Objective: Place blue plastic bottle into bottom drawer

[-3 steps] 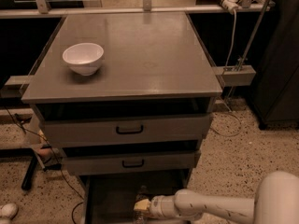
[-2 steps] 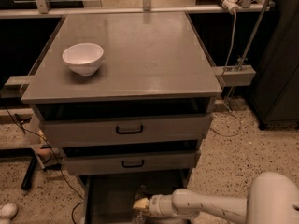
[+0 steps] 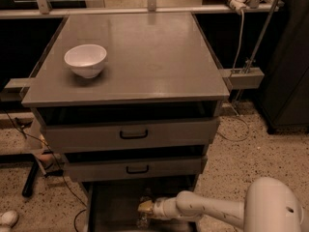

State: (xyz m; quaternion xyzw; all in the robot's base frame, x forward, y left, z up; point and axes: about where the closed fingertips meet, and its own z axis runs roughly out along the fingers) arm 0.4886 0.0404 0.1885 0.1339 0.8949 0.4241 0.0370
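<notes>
Grey cabinet on a speckled floor. Gripper [image 3: 145,207] sits low in the open bottom drawer [image 3: 113,208], at the blue plastic bottle [image 3: 143,220] — it is gripping it. Looks like the placing step; next — let go, then back out clear.

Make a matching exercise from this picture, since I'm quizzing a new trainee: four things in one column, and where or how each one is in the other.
Things
1. bowl
2. bottle
3. hand
4. bottom drawer

Places or states
A. pulled open, lowest of three
B. on the cabinet top, left side
C. at the end of the white arm, over the open drawer at the bottle
D. down inside the open drawer

Pairs: 1-B, 2-D, 3-C, 4-A
</notes>
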